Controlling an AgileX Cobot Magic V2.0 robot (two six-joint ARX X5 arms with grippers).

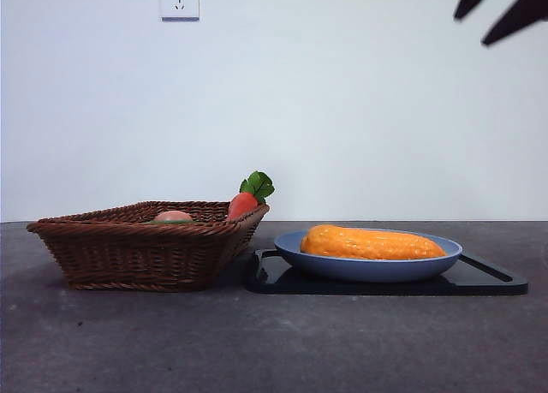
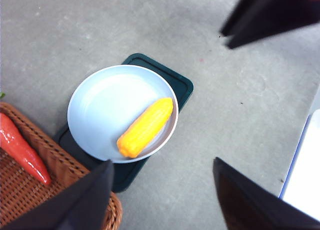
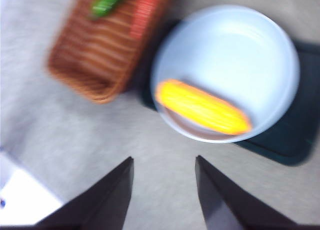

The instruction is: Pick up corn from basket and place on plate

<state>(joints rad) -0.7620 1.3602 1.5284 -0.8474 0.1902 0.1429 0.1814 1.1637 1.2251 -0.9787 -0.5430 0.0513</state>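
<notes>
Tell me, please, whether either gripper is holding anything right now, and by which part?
Nothing is held. The left gripper and right gripper are both open and empty above the table, while the corn lies free on the plate.

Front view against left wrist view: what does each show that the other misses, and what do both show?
Only the front view shows the wall socket and a pinkish round item in the basket. Only the left wrist view shows the left gripper, jaws open and empty, and a white object at the edge. Both show the corn lying on the blue plate, the black tray beneath, and the carrot.
</notes>
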